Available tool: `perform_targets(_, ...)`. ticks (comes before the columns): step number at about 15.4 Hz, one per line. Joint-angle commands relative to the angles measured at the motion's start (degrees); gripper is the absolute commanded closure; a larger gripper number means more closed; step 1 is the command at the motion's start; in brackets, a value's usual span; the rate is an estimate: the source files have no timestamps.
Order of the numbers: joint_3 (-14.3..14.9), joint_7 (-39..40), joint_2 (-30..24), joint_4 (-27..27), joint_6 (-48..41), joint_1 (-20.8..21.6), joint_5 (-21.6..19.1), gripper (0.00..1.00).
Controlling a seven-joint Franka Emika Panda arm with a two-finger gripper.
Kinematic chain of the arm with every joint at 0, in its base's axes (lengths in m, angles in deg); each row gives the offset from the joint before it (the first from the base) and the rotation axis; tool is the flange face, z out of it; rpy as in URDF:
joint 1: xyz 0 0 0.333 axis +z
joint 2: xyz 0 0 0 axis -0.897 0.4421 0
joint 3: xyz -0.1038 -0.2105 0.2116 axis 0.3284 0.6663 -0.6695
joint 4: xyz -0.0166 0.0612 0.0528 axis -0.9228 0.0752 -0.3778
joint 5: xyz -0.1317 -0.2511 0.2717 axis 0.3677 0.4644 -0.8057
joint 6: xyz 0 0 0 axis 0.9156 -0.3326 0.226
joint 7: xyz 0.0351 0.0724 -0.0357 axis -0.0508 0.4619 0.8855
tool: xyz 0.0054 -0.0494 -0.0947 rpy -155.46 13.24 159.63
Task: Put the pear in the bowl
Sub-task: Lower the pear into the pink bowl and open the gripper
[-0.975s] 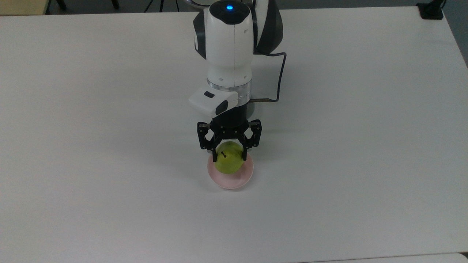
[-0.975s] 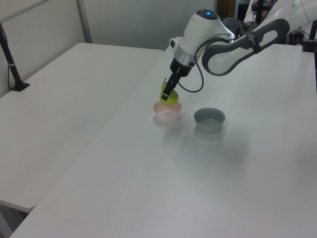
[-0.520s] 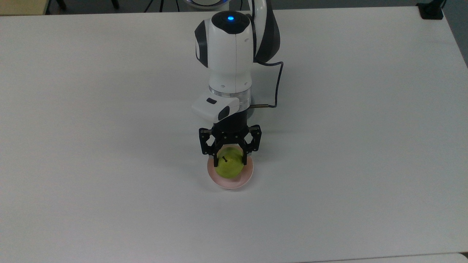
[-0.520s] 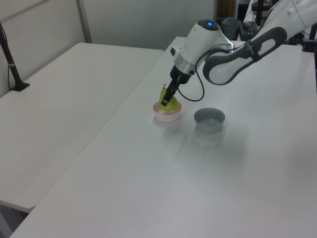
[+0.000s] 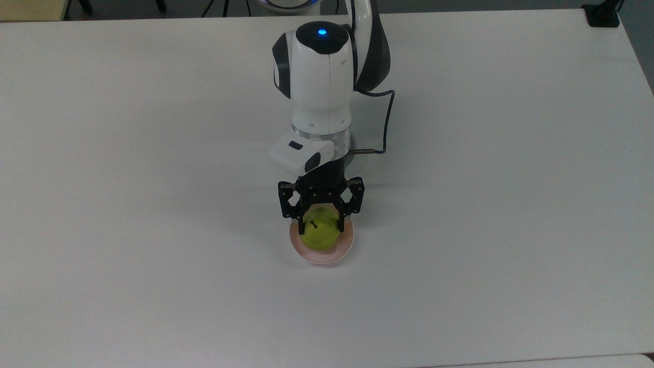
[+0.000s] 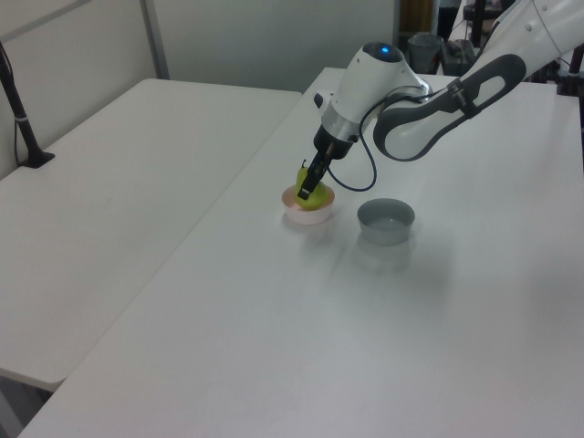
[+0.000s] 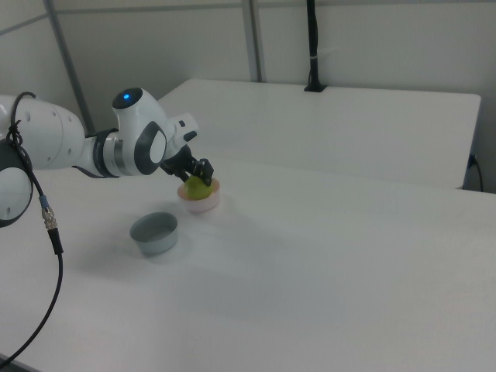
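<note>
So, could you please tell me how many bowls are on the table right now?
2. The pink bowl sits under the gripper with the pear in it; the grey-blue bowl stands empty beside it, toward the left view's right.

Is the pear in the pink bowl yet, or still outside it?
In. The pear sits low inside the pink bowl's rim, stem up, with the gripper closed on its sides.
</note>
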State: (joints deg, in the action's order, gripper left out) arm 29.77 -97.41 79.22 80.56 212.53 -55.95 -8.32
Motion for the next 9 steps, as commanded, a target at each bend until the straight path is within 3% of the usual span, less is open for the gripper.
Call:
perform_targets(1, 0.71, -0.6, -0.22, 0.72, 1.78, 0.53, 1.06, 0.21)
perform_targets(4, 0.71, -0.78, -0.31, 0.72, 1.69, 0.53, 0.97, 0.0)
perform_targets(9, 0.71, -0.87, -0.49, 0.72, 1.52, 0.44, 0.88, 0.0)
